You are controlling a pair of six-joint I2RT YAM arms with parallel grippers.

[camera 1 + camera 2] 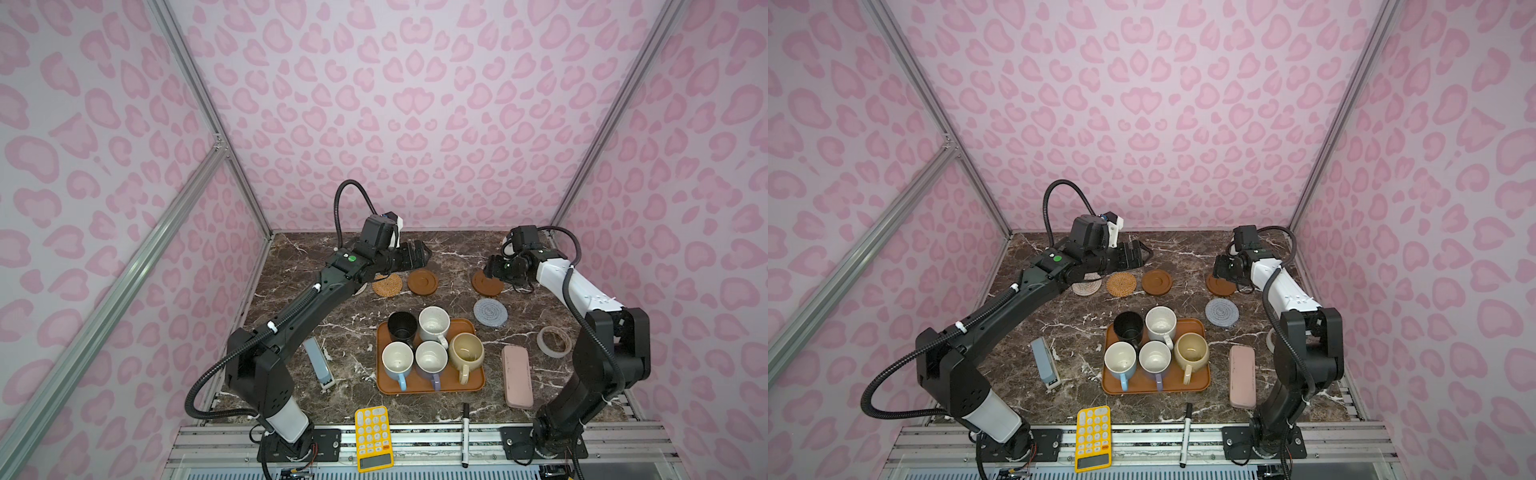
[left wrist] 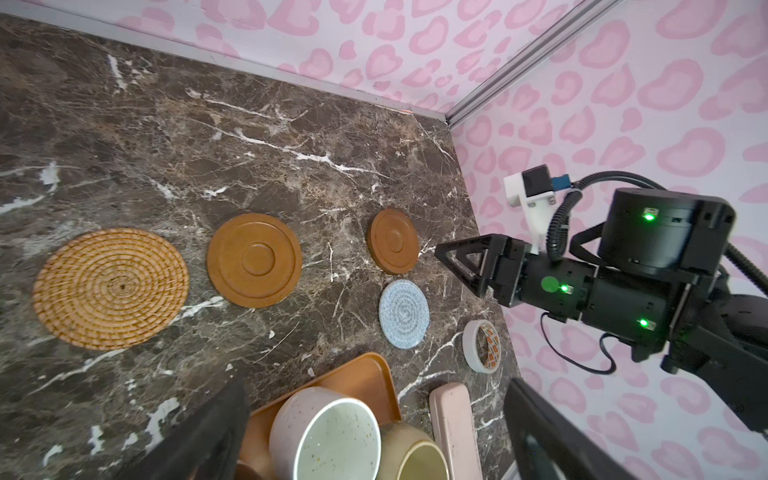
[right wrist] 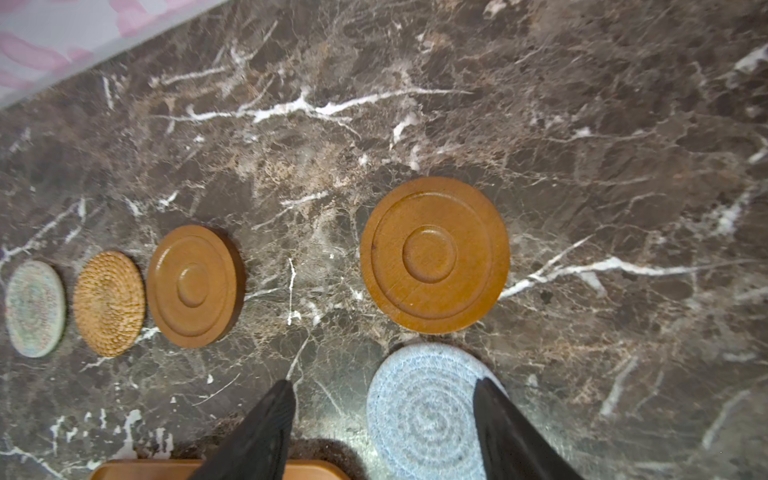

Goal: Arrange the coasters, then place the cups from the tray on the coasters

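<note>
Four coasters lie in a far row: whitish woven (image 1: 1086,286), tan rattan (image 1: 387,285), brown wooden (image 1: 422,282), and, after a gap, a second brown one (image 1: 487,284). The grey-blue coaster (image 1: 491,312) lies nearer, in front of the second brown one. The tray (image 1: 432,388) holds the cups: black (image 1: 402,326), speckled white (image 1: 434,324), light blue (image 1: 397,361), lavender (image 1: 431,360) and beige (image 1: 466,353). My left gripper (image 1: 419,255) hovers open behind the row. My right gripper (image 3: 382,384) hangs open and holds nothing, above the grey-blue coaster (image 3: 419,411) and the second brown one.
A pink oblong case (image 1: 516,376) lies right of the tray, with a tape roll (image 1: 554,340) beyond it. A grey stapler-like object (image 1: 319,361) sits left of the tray. A yellow calculator (image 1: 372,436) and a marker (image 1: 465,434) lie at the front edge.
</note>
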